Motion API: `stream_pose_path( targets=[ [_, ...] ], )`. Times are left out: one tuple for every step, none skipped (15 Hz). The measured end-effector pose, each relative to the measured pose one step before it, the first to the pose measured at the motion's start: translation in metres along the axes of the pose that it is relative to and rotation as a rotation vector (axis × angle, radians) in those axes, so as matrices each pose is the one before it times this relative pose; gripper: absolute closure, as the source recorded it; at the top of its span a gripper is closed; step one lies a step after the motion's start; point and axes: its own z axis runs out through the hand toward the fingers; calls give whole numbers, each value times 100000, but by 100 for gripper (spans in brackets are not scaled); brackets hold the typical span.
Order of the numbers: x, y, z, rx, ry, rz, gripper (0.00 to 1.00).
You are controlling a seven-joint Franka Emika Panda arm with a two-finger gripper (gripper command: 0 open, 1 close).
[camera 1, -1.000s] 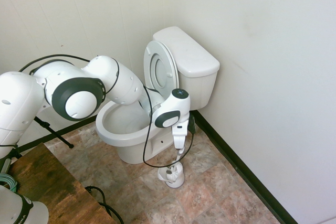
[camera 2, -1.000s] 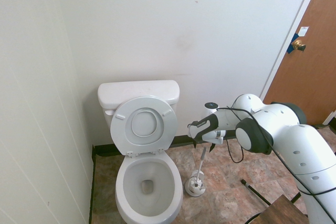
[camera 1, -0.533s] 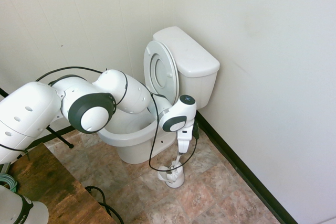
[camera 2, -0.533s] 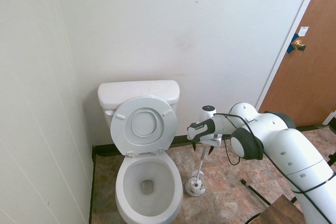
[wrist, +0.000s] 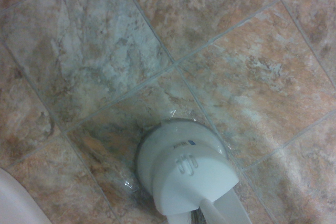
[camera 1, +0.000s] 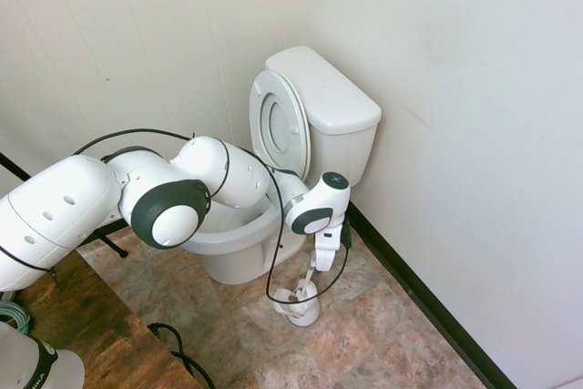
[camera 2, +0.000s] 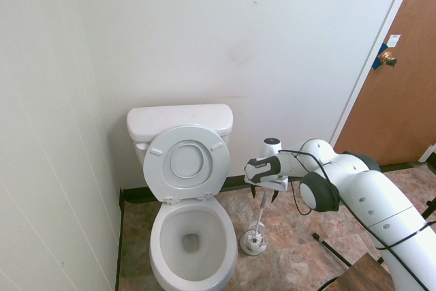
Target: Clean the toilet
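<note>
Lower now than a second ago, the gripper [camera 1: 321,261] has come down over the brush [camera 1: 310,275] handle, pointing straight down, and the arm's elbow has swung closer to the bowl. Its jaws stand spread, one on each side of the top of the thin handle; whether they touch it cannot be told. The toilet [camera 1: 314,120] stands in the corner of the tiled floor [camera 1: 364,334], tank against the back wall, its long axis running from tank to bowl front, out into the room. It is glossy white ceramic: a boxy tank with a flat lid, an oval bowl, and the ring seat and lid tipped upright against the tank. The brush stands in a small round white holder [camera 2: 253,242] on the floor just beside the bowl, on the side toward the brown door [camera 2: 402,86]. In the wrist view the holder [wrist: 184,174] is smooth domed plastic on mottled, stone-patterned brown and grey tiles [wrist: 220,51].
</note>
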Motion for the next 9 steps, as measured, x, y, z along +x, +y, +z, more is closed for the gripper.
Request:
stream_pose_path(
  targets=[
    [-153,48,73,-596,-366,-674,100],
    [-102,60,67,-615,-283,-534,100],
    [-22,44,53,-387,-116,-346,100],
    [-13,34,36,-300,-82,-288,100],
    [-15,26,23,-249,-75,-249,100],
    [13,23,17,-194,-53,-205,100],
    [43,36,27,-257,-75,-117,100],
    [57,18,9,-77,-29,-3,100],
    [35,5,0,4,-7,36,100]
  ],
)
